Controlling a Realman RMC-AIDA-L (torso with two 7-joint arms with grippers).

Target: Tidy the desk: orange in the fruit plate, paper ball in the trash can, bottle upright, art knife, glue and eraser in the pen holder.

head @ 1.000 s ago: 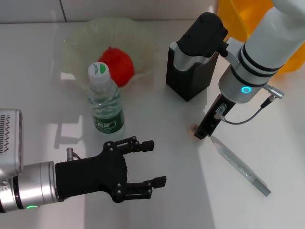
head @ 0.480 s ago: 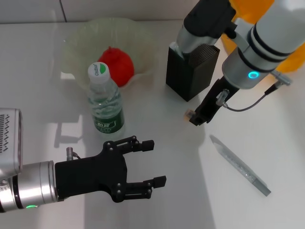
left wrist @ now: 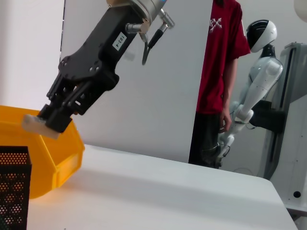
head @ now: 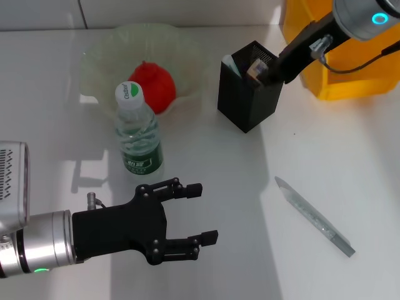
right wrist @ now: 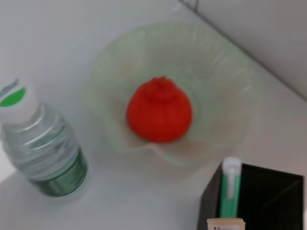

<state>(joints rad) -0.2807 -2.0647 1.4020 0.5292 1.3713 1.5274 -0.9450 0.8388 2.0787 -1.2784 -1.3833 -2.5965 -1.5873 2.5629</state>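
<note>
One slip risk: your right end effector point(head: 261, 70), clamped on the tiny tan-peach eraser block point(head: 255, 67), sits near the tall black mesh pen holder point(head: 250, 94) rim, so releasing off-centre cd bounce it onto the worktop point(head: 206, 156); left end effector point(head: 197, 219) hangs spread, w/ nothing in it.

"101-4" sticker on right gripper point(left wrist: 50, 120)

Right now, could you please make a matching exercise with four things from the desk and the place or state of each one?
Things:
1. orange
2. bottle
3. eraser
4. art knife

Places or states:
A. lying flat on the desk
B. held by the right gripper above the pen holder
C. inside the fruit plate
D. standing upright in front of the plate

Pairs: 1-C, 2-D, 3-B, 4-A
</note>
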